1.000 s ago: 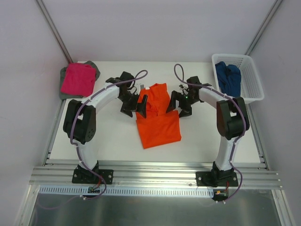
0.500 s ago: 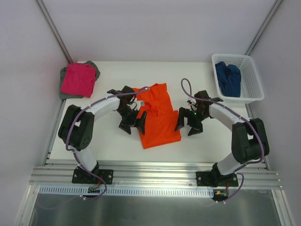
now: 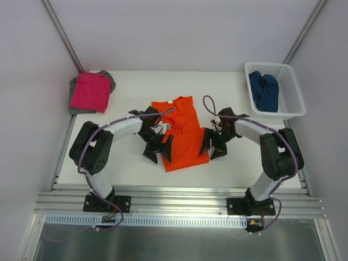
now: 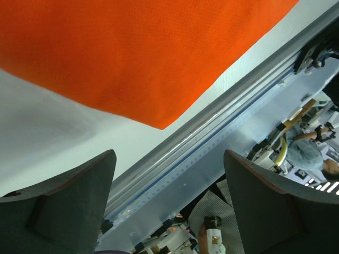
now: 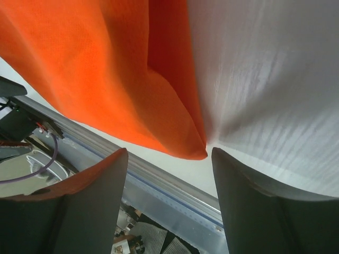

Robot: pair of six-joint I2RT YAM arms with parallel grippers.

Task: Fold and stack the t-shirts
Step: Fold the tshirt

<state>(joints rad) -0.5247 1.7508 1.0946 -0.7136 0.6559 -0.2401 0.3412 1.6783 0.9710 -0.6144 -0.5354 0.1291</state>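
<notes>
Roughly near-far: orange t-shirt (image 3: 185, 145) long axis; left pincer (image 3: 159, 152), right pincer (image 3: 212, 148) both agape.

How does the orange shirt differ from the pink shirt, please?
The orange shirt lies partly folded mid-table and looks larger; the pink shirt is folded compactly at the far left corner. The orange shirt rests on the bare table; the pink shirt sits on a grey shirt. Both are plain, bright cloth.

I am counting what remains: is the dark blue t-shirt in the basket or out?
In: the dark blue t-shirt lies bunched, unfolded, inside the white basket at the far right.
</notes>
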